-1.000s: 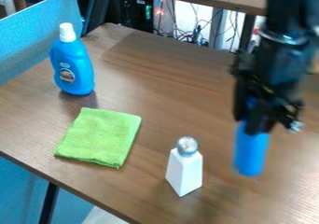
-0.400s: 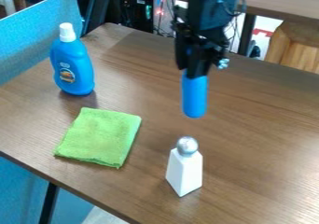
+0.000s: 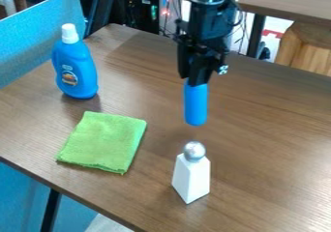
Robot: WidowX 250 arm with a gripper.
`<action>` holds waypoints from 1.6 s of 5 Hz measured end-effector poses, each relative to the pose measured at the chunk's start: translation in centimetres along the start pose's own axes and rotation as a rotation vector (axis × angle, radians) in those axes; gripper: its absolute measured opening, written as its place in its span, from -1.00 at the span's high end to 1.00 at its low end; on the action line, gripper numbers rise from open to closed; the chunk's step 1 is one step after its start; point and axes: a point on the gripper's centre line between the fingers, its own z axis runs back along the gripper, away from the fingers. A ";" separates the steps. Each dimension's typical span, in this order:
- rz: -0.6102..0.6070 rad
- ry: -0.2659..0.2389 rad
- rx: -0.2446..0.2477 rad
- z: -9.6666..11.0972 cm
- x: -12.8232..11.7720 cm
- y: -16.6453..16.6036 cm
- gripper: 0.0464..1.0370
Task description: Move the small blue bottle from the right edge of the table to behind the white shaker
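Right, the claw (image 3: 196,80) is clamped on the blue cylinder (image 3: 196,105), holding it upright in the air, beyond the white shaker (image 3: 191,178) on the counter (image 3: 265,153)! Looks like the carrying step, and the next move calls for a firm grip and clearance around the shaker. Beside the shaker lies the green cloth (image 3: 103,141).

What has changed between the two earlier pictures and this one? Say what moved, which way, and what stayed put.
The gripper, holding a blue cylinder, swung from the right side of the view toward the middle, then shifted slightly left. Nothing was newly grasped or let go. The blue bottle, green cloth and white shaker stayed where they were on the table.
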 end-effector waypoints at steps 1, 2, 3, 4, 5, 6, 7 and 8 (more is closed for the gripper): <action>0.015 0.019 -0.027 -1.2 0.5 1.2 0.34; 0.009 0.063 -0.046 -2.5 1.0 1.4 0.34; -0.010 0.082 -0.068 -2.5 1.7 1.5 0.18; -0.003 0.080 -0.102 -2.6 1.4 1.8 -0.50; 0.015 0.091 -0.104 -2.6 1.2 1.9 -0.89; 0.041 0.068 -0.053 -0.3 0.9 2.5 -0.93; 0.071 -0.012 0.011 3.3 -0.2 2.4 -0.93; 0.082 -0.142 0.015 5.3 -3.3 0.4 -0.93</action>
